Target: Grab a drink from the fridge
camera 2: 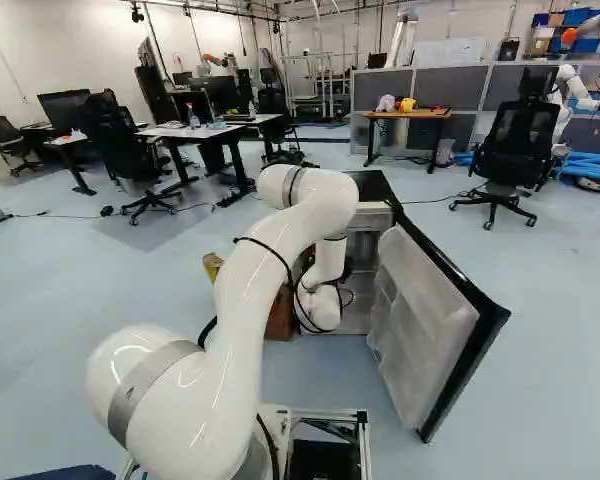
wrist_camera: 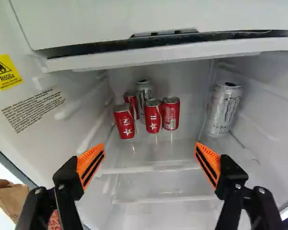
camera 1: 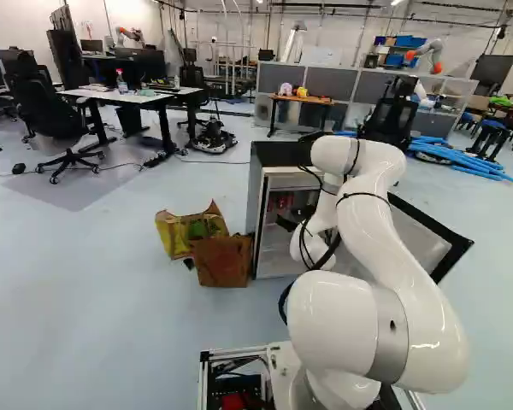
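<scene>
Base views: arm (camera 2: pixel 245 300) is covering part of the fridge (camera 1: pixel 278 154) interior; gripper (camera 1: pixel 288 222) is showing only as a small dark shape in the left base view. Wrist view: fingers are standing wide apart, nothing between the pads (wrist_camera: pixel 90 165).

Drinks are standing inside on the shelf (wrist_camera: pixel 146 154), ahead of the gripper. Front red cans (wrist_camera: pixel 124 122) (wrist_camera: pixel 153 115) (wrist_camera: pixel 171 113) are partly hiding a rear red can (wrist_camera: pixel 130 99) and the lower part of a silver can (wrist_camera: pixel 144 96). A second silver can (wrist_camera: pixel 224 108) is standing well apart from the group, near a side wall. Paper bag (wrist_camera: pixel 9 197) is being cut off at the frame edge.

Edges: shelf's front edge is running between gripper and cans; the upper compartment's lip (wrist_camera: pixel 173 53) is overhanging. Open room is showing between the group and the lone silver can. Door (camera 2: pixel 420 330) is standing open.
</scene>
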